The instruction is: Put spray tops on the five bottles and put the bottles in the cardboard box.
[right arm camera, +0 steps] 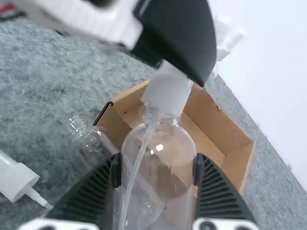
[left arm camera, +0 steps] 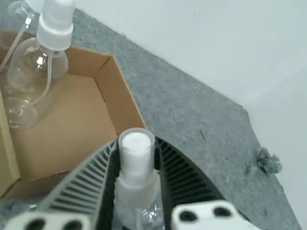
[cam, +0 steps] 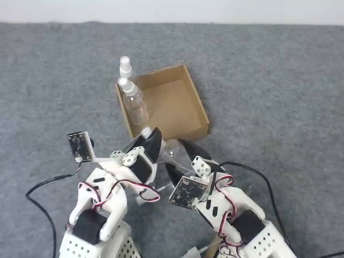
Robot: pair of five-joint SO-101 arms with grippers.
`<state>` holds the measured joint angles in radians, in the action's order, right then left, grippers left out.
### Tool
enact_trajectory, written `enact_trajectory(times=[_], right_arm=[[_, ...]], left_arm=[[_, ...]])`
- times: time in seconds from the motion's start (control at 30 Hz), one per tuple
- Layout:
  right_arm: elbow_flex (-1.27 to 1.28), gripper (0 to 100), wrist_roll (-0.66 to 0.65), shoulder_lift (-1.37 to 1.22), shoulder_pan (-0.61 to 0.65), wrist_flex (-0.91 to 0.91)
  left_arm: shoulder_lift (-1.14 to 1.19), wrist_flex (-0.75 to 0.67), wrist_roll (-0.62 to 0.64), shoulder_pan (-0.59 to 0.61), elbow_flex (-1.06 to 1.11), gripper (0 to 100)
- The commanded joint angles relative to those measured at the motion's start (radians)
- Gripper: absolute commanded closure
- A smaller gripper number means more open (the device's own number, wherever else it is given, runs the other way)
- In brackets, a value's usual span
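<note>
Near surface: grey, carpet-like surface (cam: pixel 279 80) underfoot, with both arm bases at the near edge. A black cable (cam: pixel 40 188) loops out on the left and another trails off on the right.
Left hand: here's the left hand (left arm camera: pixel 136 143), just short of the box's near wall, fingers clamped on either side of a white spray top (left arm camera: pixel 135 153).
Right hand: right beside it is the right hand (right arm camera: pixel 157 165), fingers closed around the belly of the held bottle (right arm camera: pixel 160 143). That's the clear bottle wearing the spray top, and it is tilted towards the box.
Loose bits: an uncapped bottle (right arm camera: pixel 84 139) lies on the grey near the box's near corner. A loose top (right arm camera: pixel 14 184) lies nearer the arms.
Box: the cardboard box (cam: pixel 199 105) sits mid-surface, open side up and turned at an angle.
Inside the box: one capped bottle (cam: pixel 134 102) stands by the left wall. A second white top (cam: pixel 126 65) pokes past the far-left corner, though how its body lies I can't tell.
Room to move: the grey runs wide to the left and right of the box and on beyond it.
Far edge: the surface meets a plain white wall (cam: pixel 215 11).
</note>
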<state>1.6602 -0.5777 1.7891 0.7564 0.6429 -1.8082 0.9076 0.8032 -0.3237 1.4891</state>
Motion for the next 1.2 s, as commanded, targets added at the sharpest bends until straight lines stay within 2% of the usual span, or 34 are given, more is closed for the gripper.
enact_trajectory(times=[0.0,0.27,0.5,0.57,1.0,1.17], right_arm=[[0.021,89.8,-0.003,0.018,-0.005,0.001],[0.021,89.8,-0.002,0.018,-0.005,-0.002],[0.021,89.8,0.069,0.018,-0.005,-0.008],[0.021,89.8,0.069,0.018,-0.005,-0.008],[0.021,89.8,0.072,0.018,-0.005,-0.008],[0.021,89.8,0.072,0.018,-0.005,-0.008]], left_arm=[[-0.017,0.058,-0.012,-0.005,-0.070,98],[-0.017,0.061,-0.014,-0.005,-0.070,98],[-0.017,0.095,-0.011,-0.008,-0.070,77],[-0.017,0.098,-0.011,-0.005,-0.070,74],[-0.018,0.098,-0.008,0.002,-0.125,74],[-0.018,0.094,0.017,0.100,-0.157,74]])
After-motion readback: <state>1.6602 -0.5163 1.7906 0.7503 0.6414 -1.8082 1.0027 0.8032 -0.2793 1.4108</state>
